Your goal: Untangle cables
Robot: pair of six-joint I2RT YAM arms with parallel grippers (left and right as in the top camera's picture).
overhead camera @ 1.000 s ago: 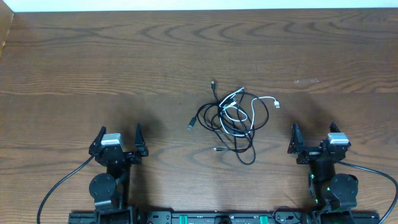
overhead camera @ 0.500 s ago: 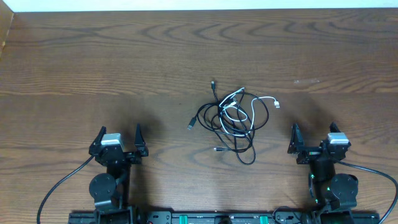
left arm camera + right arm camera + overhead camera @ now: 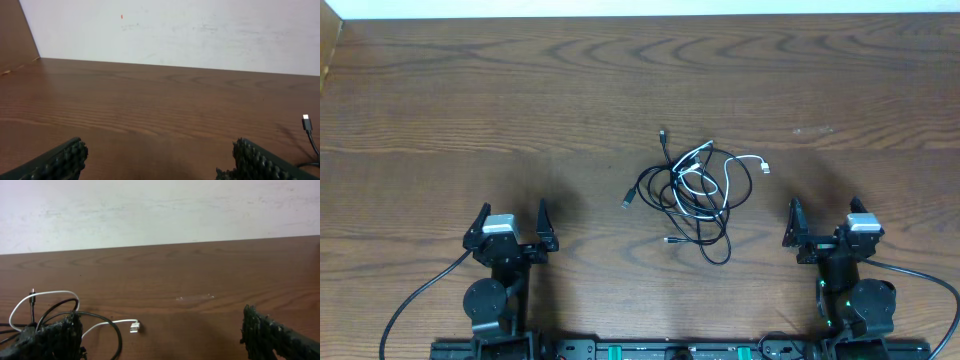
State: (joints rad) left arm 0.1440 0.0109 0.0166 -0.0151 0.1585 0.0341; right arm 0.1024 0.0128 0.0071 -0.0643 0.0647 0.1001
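left gripper [image 3: 511, 214]: jaws spread wide, nothing between them; its pads [image 3: 59, 159] are black and knobbly. table [image 3: 470, 100]: dark brown wood with a wavy grain. cables [image 3: 694, 192]: thin black loops in a loose knot with one short white cable [image 3: 748, 160] woven in, lying mid-table between the arms. right gripper [image 3: 825, 212]: jaws spread wide, empty, near the tangle.

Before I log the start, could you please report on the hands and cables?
Left hand open, empty. Right hand open, empty. Cables one tangle, ahead between them, untouched. Nothing in the way.
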